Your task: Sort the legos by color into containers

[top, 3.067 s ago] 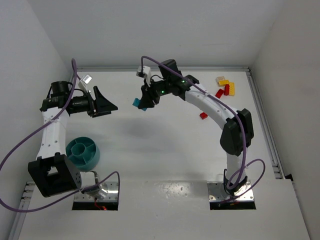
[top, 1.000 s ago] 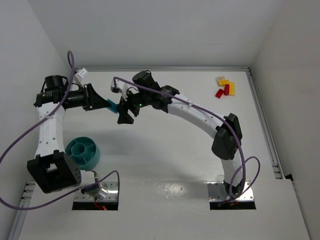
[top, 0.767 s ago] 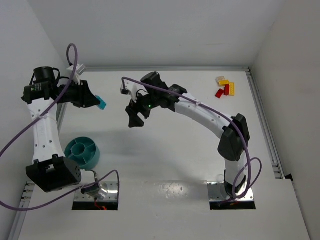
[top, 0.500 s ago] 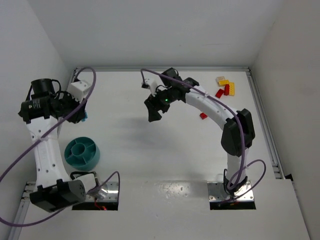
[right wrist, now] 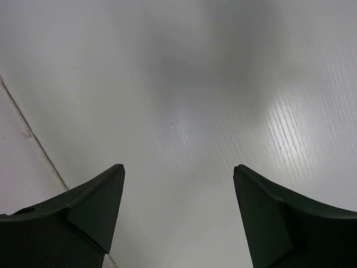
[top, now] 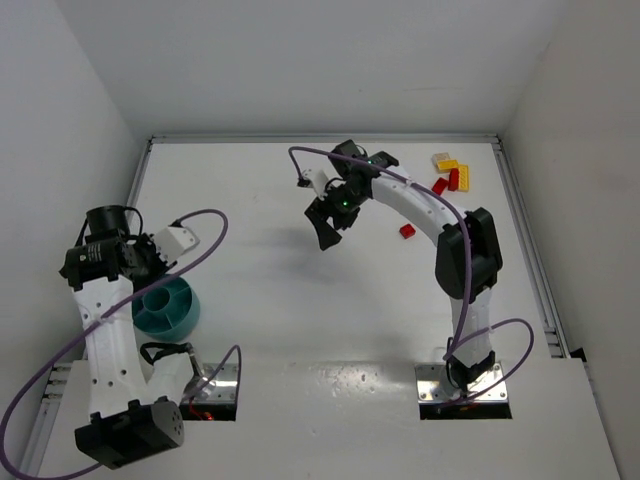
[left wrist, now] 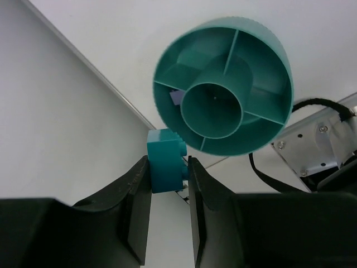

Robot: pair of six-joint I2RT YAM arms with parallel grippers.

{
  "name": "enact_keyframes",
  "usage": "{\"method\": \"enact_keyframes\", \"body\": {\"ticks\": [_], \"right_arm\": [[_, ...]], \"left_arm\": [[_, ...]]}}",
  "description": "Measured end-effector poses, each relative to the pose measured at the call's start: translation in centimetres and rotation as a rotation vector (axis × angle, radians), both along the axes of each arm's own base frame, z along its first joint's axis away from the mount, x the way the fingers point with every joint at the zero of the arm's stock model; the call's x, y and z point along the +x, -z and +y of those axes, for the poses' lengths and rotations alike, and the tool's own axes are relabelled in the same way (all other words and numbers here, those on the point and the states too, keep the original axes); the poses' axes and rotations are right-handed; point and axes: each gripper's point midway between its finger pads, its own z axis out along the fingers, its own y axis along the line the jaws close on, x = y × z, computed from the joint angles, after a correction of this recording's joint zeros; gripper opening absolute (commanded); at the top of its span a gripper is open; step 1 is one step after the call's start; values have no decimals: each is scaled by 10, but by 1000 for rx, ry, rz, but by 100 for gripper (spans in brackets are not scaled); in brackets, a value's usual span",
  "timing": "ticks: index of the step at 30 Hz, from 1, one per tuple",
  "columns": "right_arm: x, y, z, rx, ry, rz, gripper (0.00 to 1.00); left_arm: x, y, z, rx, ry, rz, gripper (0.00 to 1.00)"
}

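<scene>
Delivery step of the colour sort. The left gripper (left wrist: 168, 163) is clamped on a small teal-blue plastic brick (left wrist: 163, 170), pinched by its flat sides between the two dark fingers at the lower centre of the left wrist view. Up and to the right of it in that view lies the round teal plastic bowl with inner dividers and a central hub (left wrist: 259, 78). The brick appears just outside the bowl's rim rather than over a compartment. In the overhead view the bowl sits at the lower left of the white table (top: 300, 330), partly hidden by the left arm. The brick is blocky, with round studs along its right side, and its colour is close to the bowl's own. A small lilac-blue shape (left wrist: 177, 96) lies in the compartment left of the hub; it is too small to identify. The next move, as judged here, calls for carrying the brick inward over the rim — probably to that compartment, if its occupant is a blue piece. The jaws would then part clear of hub and dividers. The right gripper (right wrist: 178, 170) stands with its fingers wide apart and nothing between them, over bare table at the upper centre of the overhead view. A loose red brick (top: 407, 231) lies to its right, and a cluster of red and yellow bricks (top: 447, 172) waits at the upper right — unsorted.
</scene>
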Motion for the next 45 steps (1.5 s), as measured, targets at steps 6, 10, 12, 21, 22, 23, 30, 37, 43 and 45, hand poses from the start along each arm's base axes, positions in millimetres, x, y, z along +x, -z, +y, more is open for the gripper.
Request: {"method": "enact_keyframes", "body": {"ticks": [6,10,12,21,22,23,30,37,43,45], "right_arm": [[0,7,-6,-34,-9,0,78],[1,7,-6,-37,-12,-4,78],[2,7,-8,-38,-10,-5,77],[-4,16,-15,-49,-3,18,77],[-5,18,-15,-51,-4,23,77],[-7,19,-16,-53,-4,30,77],[-10,17,-17,-46,-5,26,77],[-17,16,-18,-34,-11,39,76],[-18,15,-17,-26,-14,43,76],[-18,15,-17,-27,-14,45,76]], "left_arm": [[-2,7,-4,-36,-19,26,1],[23,-19,-7,-123,-75,-7,0],[48,-43,-5,-161,-118,-65,0],[115,-113,-6,-250,-274,-260,0],[116,-112,-8,-255,-289,-255,0],[117,-109,-11,-260,-301,-246,0],[95,-64,-7,-202,-356,-116,0],[41,-31,4,-94,-362,-31,0],[6,-28,9,-26,-318,-71,0],[0,-28,6,-21,-284,-85,0]]}}
